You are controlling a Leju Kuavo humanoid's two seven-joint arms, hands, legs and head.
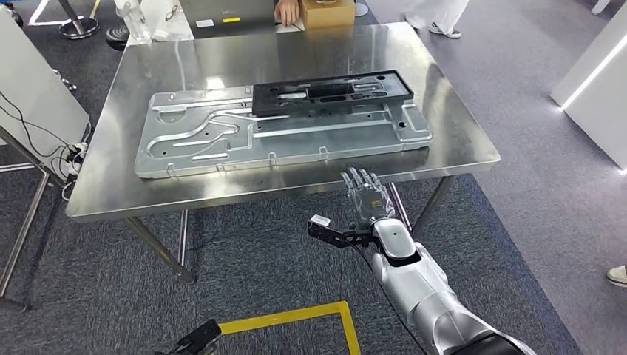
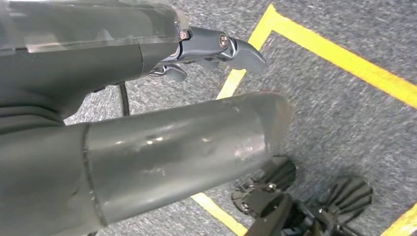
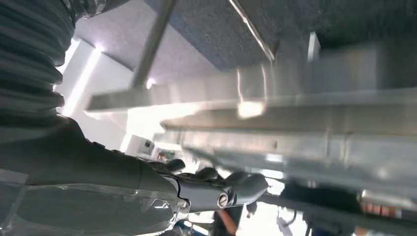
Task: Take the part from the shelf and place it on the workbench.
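A black frame-shaped part [image 1: 333,90] lies flat on a large silver stamped plate [image 1: 281,129] on the steel workbench [image 1: 458,144]. My right hand [image 1: 366,194] hovers at the bench's near edge, just short of the silver plate, fingers stretched out and apart, holding nothing. In the right wrist view that hand [image 3: 147,191] sits close to the bench edge [image 3: 275,103], again with nothing in it. My left hand [image 2: 123,98] hangs low over the carpet with its thumb and fingers apart and nothing held.
Yellow floor tape [image 1: 296,316] marks the carpet in front of the bench. At the far end are a person's hand [image 1: 287,11] and a cardboard box [image 1: 325,11]. Cables [image 1: 70,159] lie at the left; a white panel [image 1: 591,81] stands at the right.
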